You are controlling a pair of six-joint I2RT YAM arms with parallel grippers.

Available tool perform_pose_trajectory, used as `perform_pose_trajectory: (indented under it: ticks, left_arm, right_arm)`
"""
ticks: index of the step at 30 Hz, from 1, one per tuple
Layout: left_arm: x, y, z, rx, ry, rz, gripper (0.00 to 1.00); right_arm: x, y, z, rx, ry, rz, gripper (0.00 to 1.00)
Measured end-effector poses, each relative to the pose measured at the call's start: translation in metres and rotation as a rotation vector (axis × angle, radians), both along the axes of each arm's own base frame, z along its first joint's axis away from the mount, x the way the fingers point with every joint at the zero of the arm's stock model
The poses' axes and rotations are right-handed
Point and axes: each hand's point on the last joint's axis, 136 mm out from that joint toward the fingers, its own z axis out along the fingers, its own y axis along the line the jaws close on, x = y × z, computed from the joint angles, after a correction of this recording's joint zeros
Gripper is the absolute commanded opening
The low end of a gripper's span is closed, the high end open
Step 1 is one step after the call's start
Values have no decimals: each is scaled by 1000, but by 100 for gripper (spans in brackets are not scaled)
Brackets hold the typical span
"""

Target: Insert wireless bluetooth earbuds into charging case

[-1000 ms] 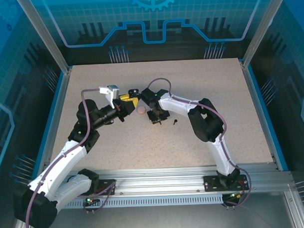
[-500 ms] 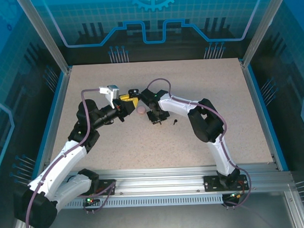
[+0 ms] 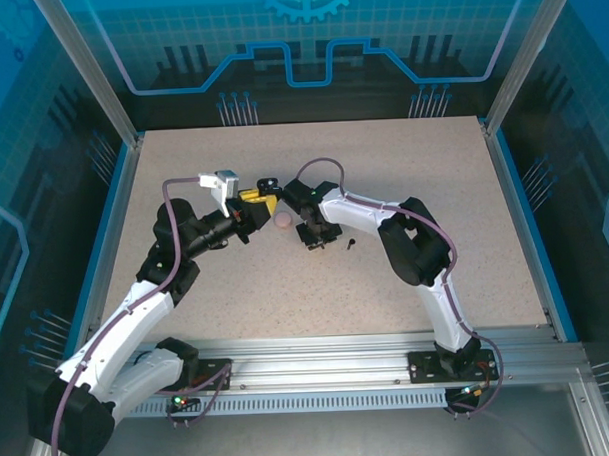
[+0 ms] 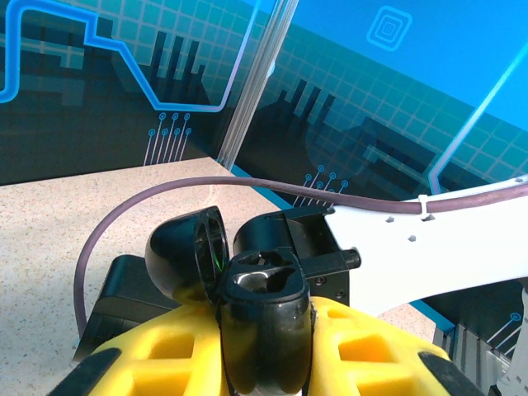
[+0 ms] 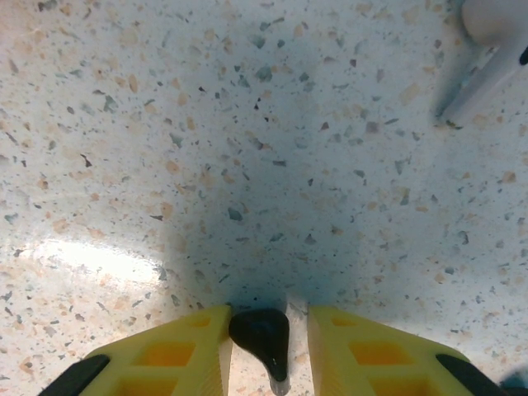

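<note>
Top external, left arm: we see the left arm (image 3: 137, 304) rise from its base at the near left and reach toward the middle of the surface (image 3: 182, 162).
Top external, right arm: the right arm (image 3: 415, 246) bends at the elbow and reaches leftward, its wrist turned down over the surface. The two wrists stand close, with a pink round case (image 3: 283, 221) lying between them.
Left jaws: in the left wrist view we find them pressed on the black charging case (image 4: 260, 309), its lid (image 4: 188, 256) swung open to the left.
Right jaws: in the right wrist view we see them parted around a black earbud (image 5: 262, 334), not yet gripping it, close over the speckled surface.
Pale earbud (image 5: 488, 49): it lies on the surface at the far right corner of that view, well apart from the right jaws.
Small dark piece (image 3: 350, 243): it sits on the surface just right of the right wrist, too small for us to identify.
</note>
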Motion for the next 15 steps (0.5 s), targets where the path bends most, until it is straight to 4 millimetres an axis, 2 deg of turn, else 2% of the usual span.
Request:
perform_pose_trajectory:
  ticks: [7,12,15]
  left_arm:
    - [0,0,-1,1,3,0,0]
    - [0,0,-1,1,3,0,0]
    - [0,0,-1,1,3,-1,0]
  right_arm:
    - [1,1,0,1,0,1,29]
    - [2,2,1,3,-1,12,17]
    - [3,2,1,2,-1,16,15]
